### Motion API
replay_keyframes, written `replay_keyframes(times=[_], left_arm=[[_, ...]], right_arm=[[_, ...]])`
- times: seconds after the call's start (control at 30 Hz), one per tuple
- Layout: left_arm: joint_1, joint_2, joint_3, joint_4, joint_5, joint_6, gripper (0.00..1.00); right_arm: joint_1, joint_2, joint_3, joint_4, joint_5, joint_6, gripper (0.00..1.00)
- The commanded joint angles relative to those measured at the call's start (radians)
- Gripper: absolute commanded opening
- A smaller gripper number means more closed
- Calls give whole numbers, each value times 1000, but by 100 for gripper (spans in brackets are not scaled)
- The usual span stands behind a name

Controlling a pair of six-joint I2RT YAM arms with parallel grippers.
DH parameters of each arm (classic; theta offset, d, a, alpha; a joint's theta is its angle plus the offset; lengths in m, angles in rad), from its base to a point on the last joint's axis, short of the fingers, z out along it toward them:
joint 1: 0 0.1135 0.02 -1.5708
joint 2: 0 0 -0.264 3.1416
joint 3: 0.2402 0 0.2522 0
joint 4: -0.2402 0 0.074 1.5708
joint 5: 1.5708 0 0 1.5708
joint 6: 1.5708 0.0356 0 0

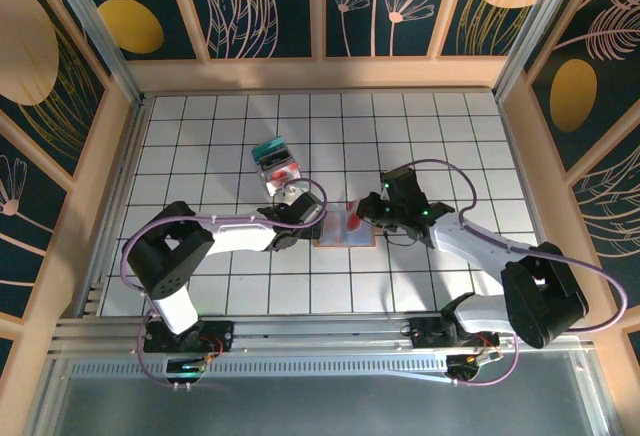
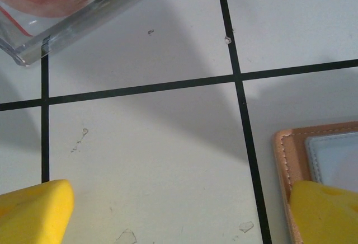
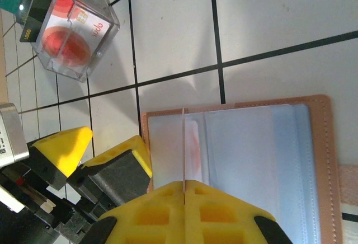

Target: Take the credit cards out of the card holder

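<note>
The right hand [image 3: 183, 191] is pinched shut on a thin flat card [image 3: 183, 143]. Pull it slowly, straight out of the open tan leather card holder [image 3: 321, 160] lying on the bench [image 3: 279, 20] (left hand [image 2: 179, 210] gapes wide).

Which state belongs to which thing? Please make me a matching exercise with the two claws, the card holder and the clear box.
Things:
1. left claw
2. right claw
3. card holder
4. clear box

States:
A. contains a red card
B. shut on a thin card seen edge-on
C. wide open
D. lies unfolded, blue-grey inside up

Pairs: 1-C, 2-B, 3-D, 4-A
</note>
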Motion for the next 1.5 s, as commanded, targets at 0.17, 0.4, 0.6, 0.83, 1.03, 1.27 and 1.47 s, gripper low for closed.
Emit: replay_keyframes(times=[0.17, 0.4, 0.6, 0.83, 1.03, 1.27, 1.47], left_arm=[[8, -134, 1, 18, 34, 6, 99], [46, -284, -60, 154, 157, -12, 99], [89, -390, -119, 312, 302, -12, 99], [152, -476, -211, 548, 517, -44, 99], [178, -452, -212, 630, 665, -62, 95], [182, -393, -207, 754, 803, -101, 81], [180, -347, -193, 812, 871, -127, 71]], right_arm=[[-8, -111, -17, -4, 51, -48, 1], [-9, -186, -20, 45, 50, -62, 0], [-9, -230, -21, 118, 30, -63, 0], [-9, -235, -24, 192, -41, -60, 0], [-37, -242, -34, 283, -151, -60, 0], [-41, -238, -33, 341, -237, -44, 0], [-41, -222, -49, 442, -305, 3, 0]])
